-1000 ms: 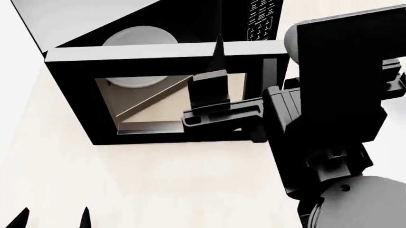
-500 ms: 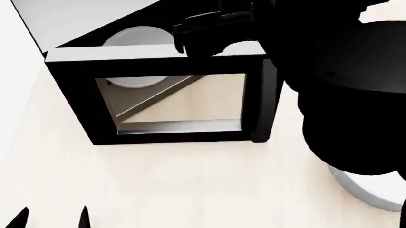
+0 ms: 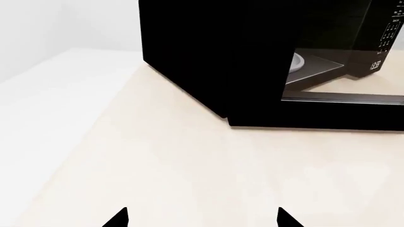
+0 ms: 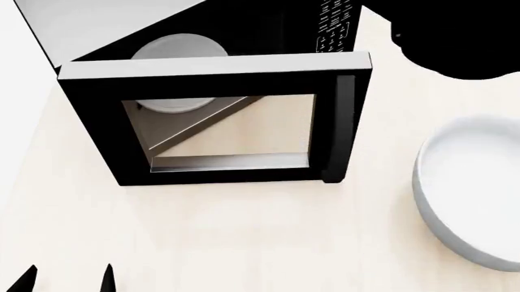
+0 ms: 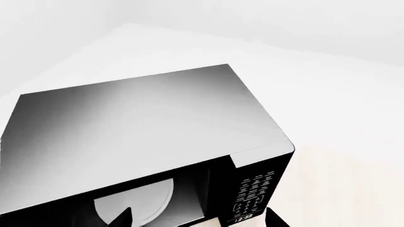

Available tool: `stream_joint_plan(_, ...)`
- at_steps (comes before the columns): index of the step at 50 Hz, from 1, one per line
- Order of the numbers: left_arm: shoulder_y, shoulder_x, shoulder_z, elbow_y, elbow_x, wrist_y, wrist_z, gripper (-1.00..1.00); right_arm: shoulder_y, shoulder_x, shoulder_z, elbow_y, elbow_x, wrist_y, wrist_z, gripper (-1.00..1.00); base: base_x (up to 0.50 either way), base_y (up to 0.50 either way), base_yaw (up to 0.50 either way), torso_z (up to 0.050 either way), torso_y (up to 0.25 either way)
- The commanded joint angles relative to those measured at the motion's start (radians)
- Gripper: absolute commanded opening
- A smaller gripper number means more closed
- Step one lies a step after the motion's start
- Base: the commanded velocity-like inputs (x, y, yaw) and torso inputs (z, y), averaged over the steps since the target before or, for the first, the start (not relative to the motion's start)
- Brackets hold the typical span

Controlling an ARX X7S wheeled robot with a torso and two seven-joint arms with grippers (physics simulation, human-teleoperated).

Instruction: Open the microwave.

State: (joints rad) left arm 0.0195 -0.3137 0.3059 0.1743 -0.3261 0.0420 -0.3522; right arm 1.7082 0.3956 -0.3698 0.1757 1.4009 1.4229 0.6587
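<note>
The black microwave (image 4: 243, 24) stands at the back of the table, its grey top (image 5: 139, 118) seen from above in the right wrist view. Its windowed door (image 4: 94, 128) is swung wide open toward me. The white turntable (image 4: 175, 52) shows inside, and the keypad (image 4: 337, 24) sits to its right. The microwave also shows in the left wrist view (image 3: 208, 56). My left gripper (image 3: 202, 220) is open and empty, low over the table in front of the microwave. My right gripper (image 5: 200, 220) is open and empty, high above the microwave. The right arm (image 4: 455, 36) shows in the head view.
A large white-grey bowl (image 4: 475, 194) stands on the pale wooden table (image 4: 243, 237) to the right of the open door. The left gripper's fingertips (image 4: 106, 280) show at the head view's lower left corner. White walls stand behind the microwave.
My right arm has lifted away from the door's handle side, up and to the right, uncovering the bowl. The door stays open as it was. The left gripper has not moved.
</note>
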Motion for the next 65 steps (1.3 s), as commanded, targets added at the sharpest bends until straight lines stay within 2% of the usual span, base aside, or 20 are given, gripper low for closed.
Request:
stream_joint_plan(1,0.003,-0.003,0.003,-0.004,-0.021,-0.001,0.004,1.0,0.045,0.004,-0.074,0.105,-0.05,-0.003,-0.087,1.0,0.0,0.0,0.0,0.0,0.0)
stream_joint_plan(19,-0.007,-0.003,0.002,-0.015,-0.032,0.0,0.0,1.0,0.084,-0.008,-0.234,0.251,-0.204,-0.097,-0.301,1.0,0.0,0.0,0.0,0.0,0.0)
stream_joint_plan(65,-0.007,-0.014,0.013,-0.005,-0.043,0.001,-0.008,1.0,0.039,-0.039,-0.345,0.379,-0.273,-0.148,-0.389,1.0,0.0,0.0,0.0,0.0,0.0)
